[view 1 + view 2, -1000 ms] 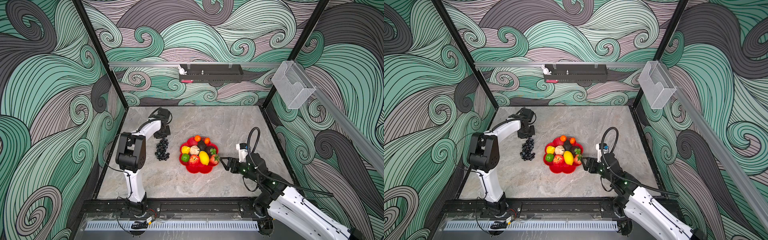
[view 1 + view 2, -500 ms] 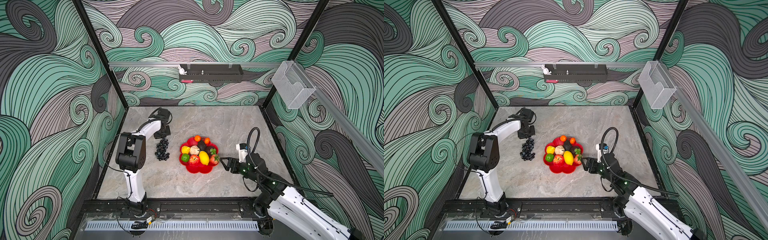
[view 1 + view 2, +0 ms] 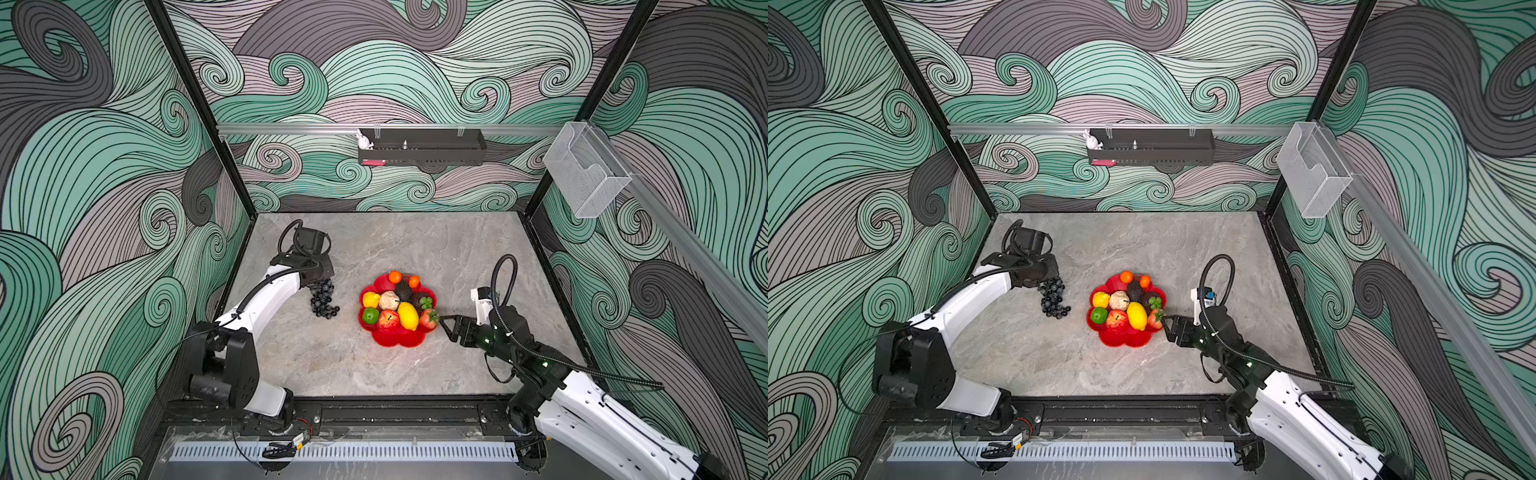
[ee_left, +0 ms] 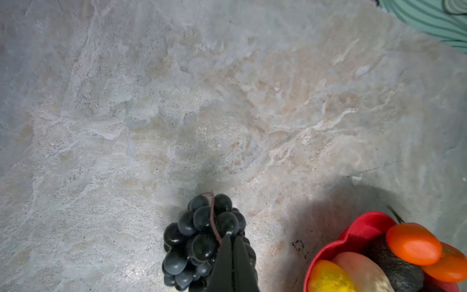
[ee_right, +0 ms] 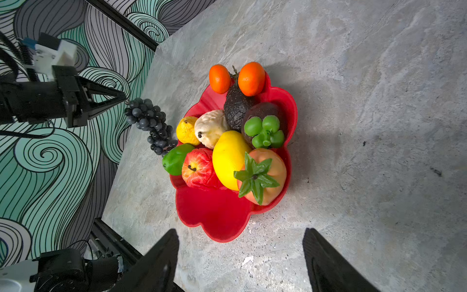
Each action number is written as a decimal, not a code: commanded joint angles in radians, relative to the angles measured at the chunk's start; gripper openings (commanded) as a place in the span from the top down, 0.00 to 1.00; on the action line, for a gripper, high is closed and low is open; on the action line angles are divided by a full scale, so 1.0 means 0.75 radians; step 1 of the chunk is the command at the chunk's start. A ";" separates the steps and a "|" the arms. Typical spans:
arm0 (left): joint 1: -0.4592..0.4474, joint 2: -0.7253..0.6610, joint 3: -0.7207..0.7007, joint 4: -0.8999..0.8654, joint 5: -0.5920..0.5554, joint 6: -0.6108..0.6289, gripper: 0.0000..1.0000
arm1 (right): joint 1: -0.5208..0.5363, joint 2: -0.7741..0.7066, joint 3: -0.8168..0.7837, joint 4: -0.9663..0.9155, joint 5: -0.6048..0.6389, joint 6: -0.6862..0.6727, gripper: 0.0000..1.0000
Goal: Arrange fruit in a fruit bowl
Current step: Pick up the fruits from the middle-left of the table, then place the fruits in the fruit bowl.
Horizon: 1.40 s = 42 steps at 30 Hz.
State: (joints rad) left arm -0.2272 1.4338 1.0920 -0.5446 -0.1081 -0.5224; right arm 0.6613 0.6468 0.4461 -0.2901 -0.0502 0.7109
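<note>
- Grey stone-patterned tabletop (image 3: 374, 374) sits inside walls painted with swirls, and both arms reach in from its front edge.
- Closest to the front edge, on the right side, the right gripper (image 3: 446, 328) hovers well above the table just beside the bowl (image 3: 399, 338). Its fingers are spread wide and hold nothing.
- The red bowl stands near the middle of the tabletop. An apple (image 3: 388, 319), a lemon (image 3: 408, 316), a strawberry (image 3: 429, 319) and a lime (image 3: 370, 316) crowd its middle. Two oranges (image 3: 395, 276) sit at its back rim, and its front lobes are bare.
- The grape bunch (image 3: 323, 298) is outside the bowl, between it and the left edge, near it but apart.
- At the bunch's back end, the left gripper (image 4: 232, 239) has its fingers pressed together, pinching the thin stem (image 4: 212, 209). Whether the bunch has left the surface cannot be told.
- The step in hand looks like picking up the grapes, seemingly the only fruit not yet in the bowl.
- The next move calls for lifting by the stem until the bunch clears the rim. It would then be carried rightward and lowered onto the bare red part, slowly, since a dangling bunch may swing.
- Farthest back, a black tray (image 3: 422, 151) and a clear bin (image 3: 586, 178) hang on the walls.
</note>
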 commanded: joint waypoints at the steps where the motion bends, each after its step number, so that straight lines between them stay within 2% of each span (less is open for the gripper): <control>1: -0.023 -0.123 -0.053 0.041 0.043 -0.033 1.00 | -0.008 0.008 0.029 0.019 -0.001 -0.011 0.22; 8: -0.102 -0.422 -0.114 -0.037 0.036 0.019 1.00 | -0.009 0.011 0.040 0.007 -0.001 -0.017 0.22; 13: -0.158 -0.576 -0.116 -0.130 0.121 0.073 1.00 | -0.008 0.019 0.084 -0.043 0.041 -0.097 0.20; 21: -0.359 -0.746 -0.065 -0.222 0.203 0.172 1.00 | -0.008 0.057 0.162 -0.066 0.079 -0.166 0.19; 28: -0.489 -0.785 0.011 -0.215 0.320 0.217 1.00 | -0.008 0.067 0.181 -0.069 0.099 -0.181 0.19; 34: -0.546 -0.751 0.035 -0.131 0.514 0.196 1.00 | -0.010 0.070 0.181 -0.077 0.108 -0.183 0.19; 42: -0.628 -0.653 0.038 -0.047 0.485 0.181 1.00 | -0.008 0.064 0.163 -0.069 0.102 -0.168 0.19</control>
State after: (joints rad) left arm -0.6792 0.9253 1.0809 -0.6415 0.2443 -0.3820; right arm 0.6613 0.6991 0.5571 -0.3408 0.0120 0.5854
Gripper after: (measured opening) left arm 0.048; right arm 0.810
